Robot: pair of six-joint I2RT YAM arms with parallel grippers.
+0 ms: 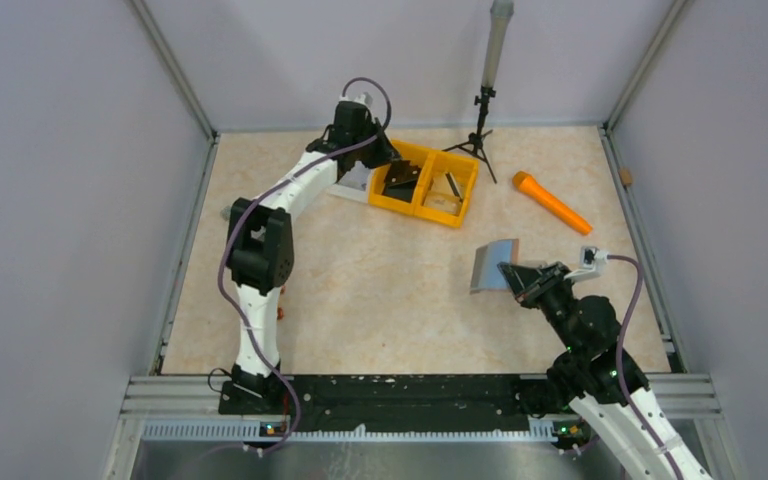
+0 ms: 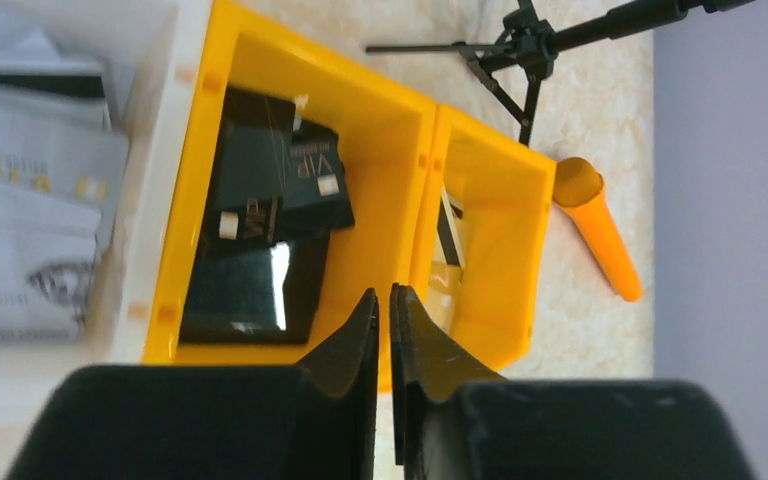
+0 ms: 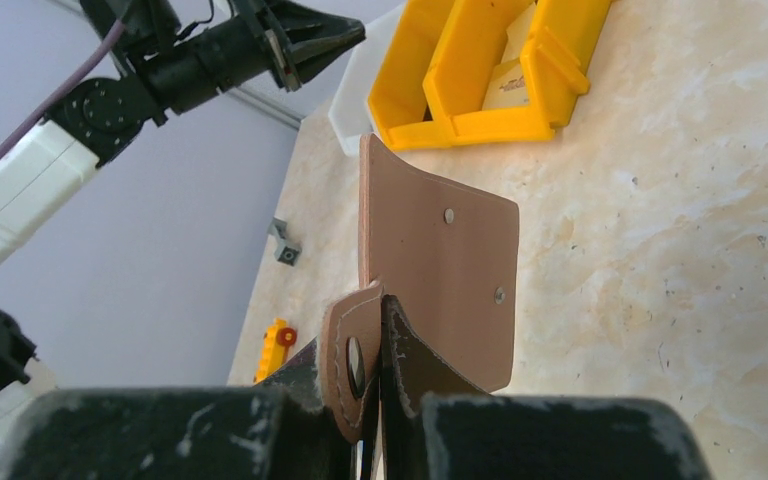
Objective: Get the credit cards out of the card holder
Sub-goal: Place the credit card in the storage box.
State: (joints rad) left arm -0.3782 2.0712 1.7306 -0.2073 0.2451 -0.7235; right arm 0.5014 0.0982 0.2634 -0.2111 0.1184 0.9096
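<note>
Between the jaws of the right pincer (image 3: 370,370), the tab of the reddish-brown leather folding card holder (image 3: 450,270) was clamped, and the holder hung open above the table (image 3: 660,250). The left pincer (image 2: 384,320), nearly closed and empty, hovered over the yellow plastic bin (image 2: 360,130), with black credit cards (image 2: 270,200) lying beyond its tips. Whether the holder contained another card could not be told. A further extraction would call for a firm tab grip and a straight draw along the pocket.

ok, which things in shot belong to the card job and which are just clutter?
Job: reddish-brown leather card holder, pinched by the right gripper; black flat cards in the yellow plastic bin; left gripper, shut, above it.
Lying about: orange plastic cylinder; black tripod stand; small yellow toy block.
</note>
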